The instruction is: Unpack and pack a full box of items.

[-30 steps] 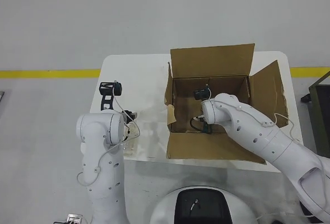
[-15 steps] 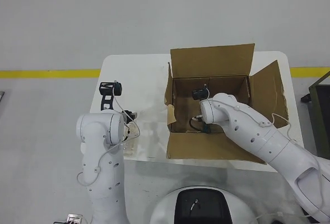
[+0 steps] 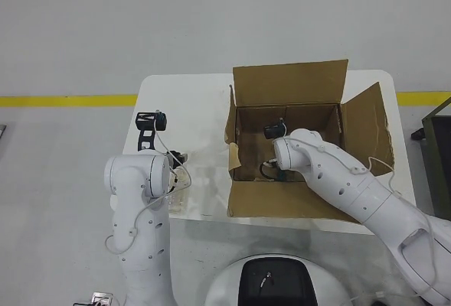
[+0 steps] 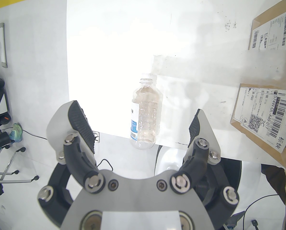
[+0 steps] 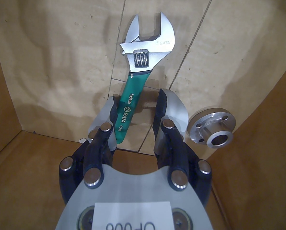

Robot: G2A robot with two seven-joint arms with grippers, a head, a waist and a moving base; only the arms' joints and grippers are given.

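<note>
Right end effector (image 5: 138,107) inside cardboard box (image 5: 49,48), fingers parted astride green handle of adjustable wrench (image 5: 143,56). One pad (image 5: 113,113) against handle, other apart. Metal flange (image 5: 212,128) lies just beside, on box floor.

Left gripper (image 4: 138,118) jaws spread wide, right gripper (image 5: 138,99) jaws partly apart

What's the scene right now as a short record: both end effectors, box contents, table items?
right end effector: open, down inside the cardboard box, straddling the wrench at its green handle, not closed on it
box contents: wrench and metal flange, lying apart
left end effector: open, above the clear bottle
bottle position: by the table edge nearest the robot
also on table: the cardboard box
</note>
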